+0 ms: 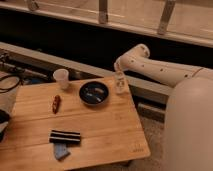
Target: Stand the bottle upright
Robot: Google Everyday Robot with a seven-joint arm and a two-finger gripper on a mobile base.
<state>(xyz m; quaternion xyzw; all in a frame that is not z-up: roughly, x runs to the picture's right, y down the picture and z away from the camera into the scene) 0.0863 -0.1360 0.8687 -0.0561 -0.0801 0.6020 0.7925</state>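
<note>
The bottle (120, 84) is a small slim clear-whitish bottle standing upright at the far right edge of the wooden table (100, 125), right of the dark bowl. My gripper (119, 72) reaches down from the white arm (155, 67) and sits directly over the bottle's top. Its fingertips are hidden against the bottle's neck.
A dark round bowl (93, 92) sits left of the bottle. A translucent white cup (61, 78) stands at the back left. A small red-brown object (56, 103) lies mid-left. A black-and-white striped bar (65, 136) and a blue item (61, 150) lie near the front. A ledge runs behind.
</note>
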